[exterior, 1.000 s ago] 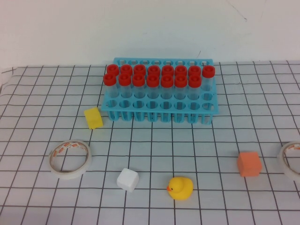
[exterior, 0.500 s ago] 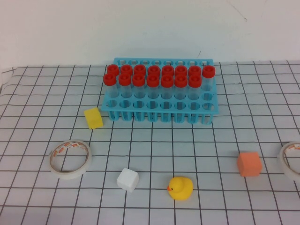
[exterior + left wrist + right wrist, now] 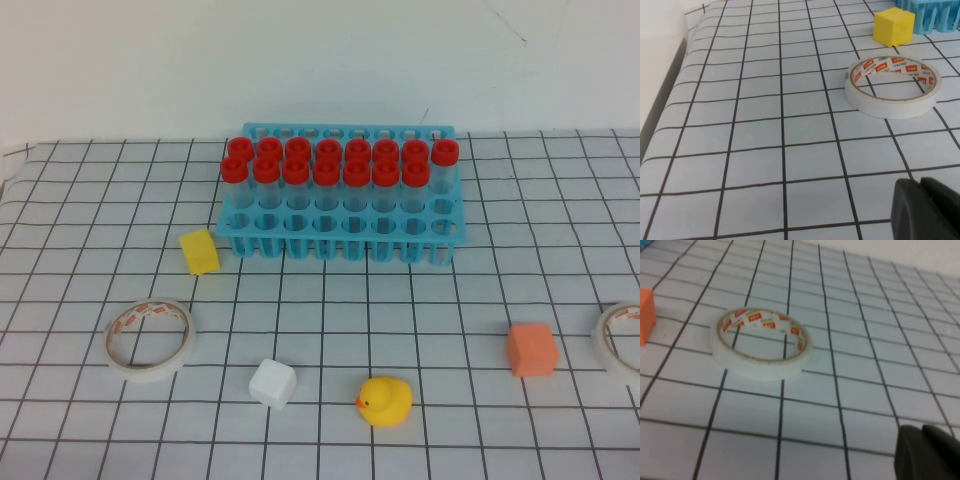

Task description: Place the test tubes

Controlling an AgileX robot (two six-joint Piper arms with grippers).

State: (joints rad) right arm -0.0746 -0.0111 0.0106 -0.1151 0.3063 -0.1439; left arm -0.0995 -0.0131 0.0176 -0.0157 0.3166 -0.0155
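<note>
The red-capped test tubes (image 3: 340, 165) stand upright in two rows in the blue rack (image 3: 340, 248) at the far centre of the table. The left gripper (image 3: 921, 195) is clenched, grasping nothing, at the near left beside the left tape roll (image 3: 892, 85). The right gripper (image 3: 922, 440) is likewise clenched and empty, at the near right by the right tape roll (image 3: 760, 342).

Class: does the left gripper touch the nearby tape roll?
Apart. The left wrist view shows bare table between the shut left gripper and the tape roll. The right gripper, shut, likewise sits clear of a second roll.
</note>
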